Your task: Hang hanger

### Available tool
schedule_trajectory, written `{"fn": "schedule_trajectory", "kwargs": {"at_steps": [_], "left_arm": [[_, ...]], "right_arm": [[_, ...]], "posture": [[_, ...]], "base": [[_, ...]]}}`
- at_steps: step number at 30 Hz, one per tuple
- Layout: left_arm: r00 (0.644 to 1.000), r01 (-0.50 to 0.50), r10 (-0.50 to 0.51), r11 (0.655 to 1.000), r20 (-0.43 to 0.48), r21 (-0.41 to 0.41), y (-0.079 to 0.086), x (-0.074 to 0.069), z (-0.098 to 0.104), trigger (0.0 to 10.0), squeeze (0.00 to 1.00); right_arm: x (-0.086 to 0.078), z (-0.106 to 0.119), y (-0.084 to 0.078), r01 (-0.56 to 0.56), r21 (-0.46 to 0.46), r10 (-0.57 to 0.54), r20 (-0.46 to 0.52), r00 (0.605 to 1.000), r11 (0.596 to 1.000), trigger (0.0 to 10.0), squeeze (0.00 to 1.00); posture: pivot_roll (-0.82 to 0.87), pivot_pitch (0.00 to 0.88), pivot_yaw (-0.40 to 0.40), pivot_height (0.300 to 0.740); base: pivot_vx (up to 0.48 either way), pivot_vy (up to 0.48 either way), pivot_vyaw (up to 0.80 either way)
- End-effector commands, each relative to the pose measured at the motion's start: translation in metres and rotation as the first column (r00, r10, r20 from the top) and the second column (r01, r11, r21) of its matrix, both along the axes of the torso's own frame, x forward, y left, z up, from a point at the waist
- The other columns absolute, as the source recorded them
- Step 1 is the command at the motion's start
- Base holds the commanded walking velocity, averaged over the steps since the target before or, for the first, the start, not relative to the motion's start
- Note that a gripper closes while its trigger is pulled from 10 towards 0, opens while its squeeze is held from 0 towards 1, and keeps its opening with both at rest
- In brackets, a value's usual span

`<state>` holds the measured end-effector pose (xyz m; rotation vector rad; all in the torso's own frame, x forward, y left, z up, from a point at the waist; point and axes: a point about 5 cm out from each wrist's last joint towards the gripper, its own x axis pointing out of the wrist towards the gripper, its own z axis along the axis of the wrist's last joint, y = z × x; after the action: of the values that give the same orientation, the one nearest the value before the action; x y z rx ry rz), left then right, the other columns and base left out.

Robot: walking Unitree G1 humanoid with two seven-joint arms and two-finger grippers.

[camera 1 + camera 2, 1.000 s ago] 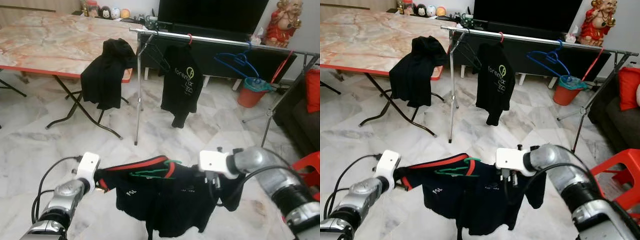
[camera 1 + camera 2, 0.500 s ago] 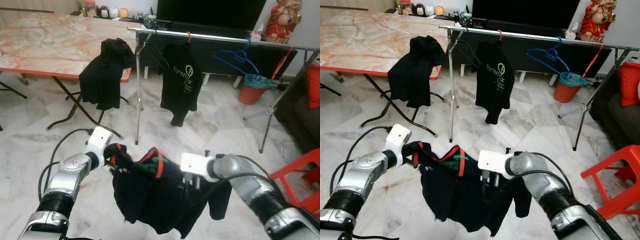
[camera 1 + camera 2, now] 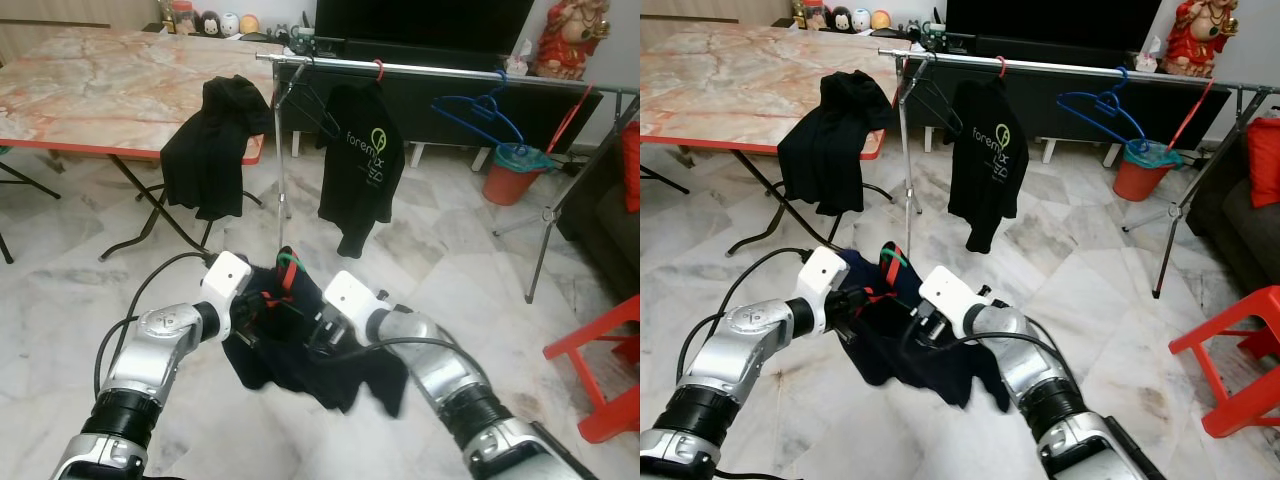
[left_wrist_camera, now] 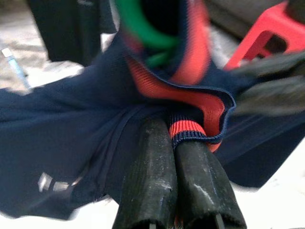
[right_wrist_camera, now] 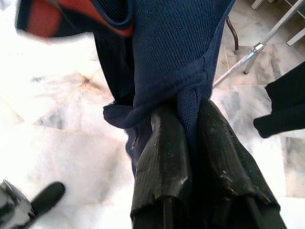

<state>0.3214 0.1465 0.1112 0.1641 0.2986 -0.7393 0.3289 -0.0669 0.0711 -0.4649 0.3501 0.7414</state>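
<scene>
A navy shirt (image 3: 290,352) with a red collar hangs bunched between my two grippers, low in front of me. The hook of a green hanger (image 3: 289,266) sticks up from its collar. My left gripper (image 3: 254,312) is shut on the red-trimmed collar edge (image 4: 190,131). My right gripper (image 3: 318,336) is shut on a fold of navy cloth (image 5: 181,57) right beside it. The clothes rail (image 3: 440,71) stands farther off across the floor, carrying a black printed shirt (image 3: 362,160) on a red hanger.
Blue hangers (image 3: 480,108) and a black hanger (image 3: 315,108) hang on the rail. A folding table (image 3: 100,90) at the left has a black garment (image 3: 215,145) draped over its edge. A red stool (image 3: 600,370) stands at the right, an orange bin (image 3: 510,172) behind the rail.
Both grippers have come together from a wide spread. The shirt, stretched flat a second ago, now hangs bunched between them with the green hook pointing up.
</scene>
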Motion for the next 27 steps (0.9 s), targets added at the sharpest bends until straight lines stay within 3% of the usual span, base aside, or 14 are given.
{"fn": "schedule_trajectory", "kwargs": {"at_steps": [1, 4, 10, 13, 20, 27], "left_arm": [[0.997, 0.071, -0.070, 0.997, 0.024, -0.044, -0.019, -0.003, 0.008, 10.0, 0.00], [0.993, 0.111, -0.108, 0.992, 0.043, -0.066, -0.029, -0.007, 0.013, 10.0, 0.00], [0.981, 0.187, -0.178, 0.975, 0.083, -0.117, -0.041, -0.015, 0.022, 10.0, 0.00], [0.968, 0.248, -0.242, 0.963, 0.064, -0.109, -0.044, -0.023, 0.020, 10.0, 0.00], [0.945, 0.327, -0.328, 0.943, 0.002, -0.058, -0.049, -0.037, 0.005, 10.0, 0.00], [0.956, 0.293, -0.292, 0.955, 0.012, -0.043, -0.061, -0.035, -0.002, 10.0, 0.00]], "right_arm": [[0.007, 0.010, 0.005, 0.038, 0.057, -0.042, 0.055, 0.998, 0.998, 10.0, 0.00], [0.009, 0.008, 0.008, 0.080, 0.063, -0.084, 0.063, 0.994, 0.995, 10.0, 0.00], [0.013, -0.001, -0.001, 0.228, 0.018, -0.228, 0.049, 0.972, 0.974, 10.0, 0.00], [0.018, 0.003, -0.003, 0.290, 0.088, -0.296, 0.061, 0.953, 0.953, 10.0, 0.00], [0.023, 0.014, 0.003, 0.276, 0.163, -0.293, 0.094, 0.951, 0.947, 10.0, 0.00], [0.024, 0.020, 0.013, 0.234, 0.233, -0.259, 0.080, 0.963, 0.944, 10.0, 0.00]], "posture": [[-0.04, 0.000, -0.062, 0.740], [-0.03, 0.000, -0.061, 0.740], [-0.03, 0.000, -0.058, 0.740], [-0.03, 0.000, -0.058, 0.740], [-0.04, 0.000, -0.055, 0.740], [-0.04, 0.000, -0.058, 0.740]], "base": [[0.000, 0.000, 0.00], [0.000, 0.000, 0.00], [0.000, 0.000, 0.00], [0.000, 0.000, 0.00], [0.000, 0.000, 0.00], [0.000, 0.000, 0.00]]}}
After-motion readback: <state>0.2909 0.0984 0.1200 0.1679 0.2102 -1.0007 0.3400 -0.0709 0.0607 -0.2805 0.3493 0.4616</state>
